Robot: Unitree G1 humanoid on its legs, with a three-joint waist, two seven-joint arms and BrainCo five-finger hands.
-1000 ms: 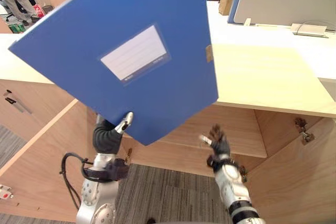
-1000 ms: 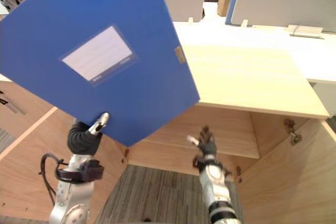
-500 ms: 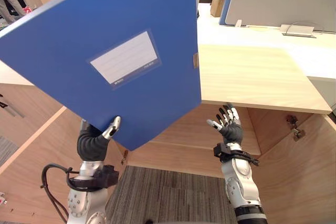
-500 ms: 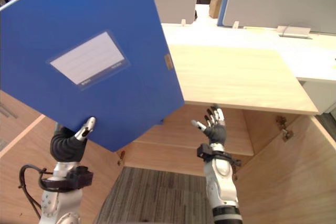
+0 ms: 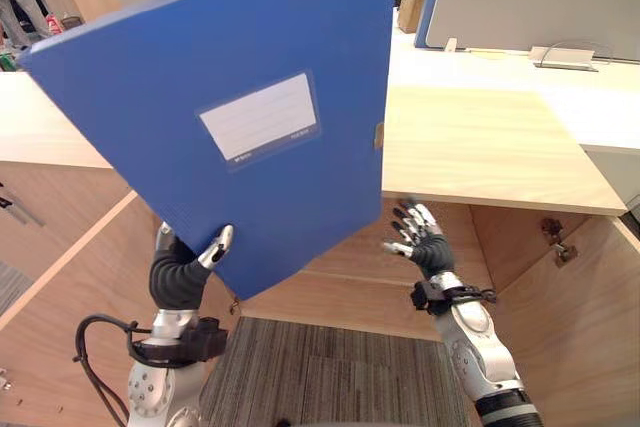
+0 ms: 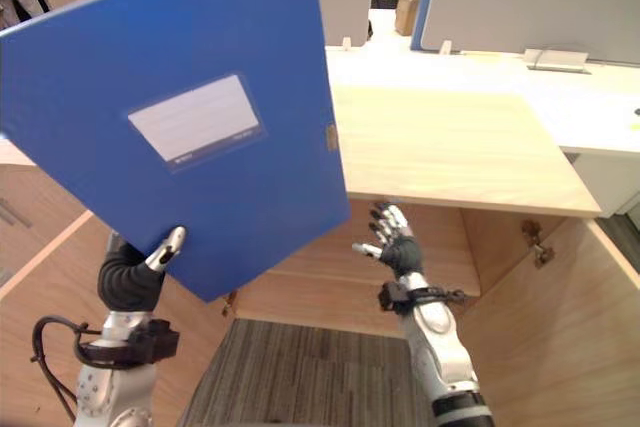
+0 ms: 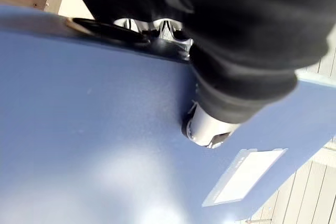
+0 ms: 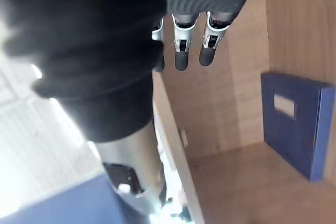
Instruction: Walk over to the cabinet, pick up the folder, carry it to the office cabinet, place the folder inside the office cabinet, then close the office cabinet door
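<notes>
Folder (image 5: 230,127): blue, label side toward you, tilted, up at 10 o'clock in head view, covering the L part of the office cabinet (image 5: 480,147) top. L hand (image 5: 180,272) at 8 o'clock pinches its lower corner, thumb on the front. R hand (image 5: 420,242) at 4 o'clock: fingers spread, empty, before the open cabinet interior. R wrist cam: second blue folder (image 8: 294,124) stands inside against a wall.

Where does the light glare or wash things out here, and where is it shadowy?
Left wrist view: a pale sheen sits on the blue folder that the left hand grips. Right wrist view: a patch beside the open right hand is washed out white. Eye views: the office cabinet is darker under its top.
</notes>
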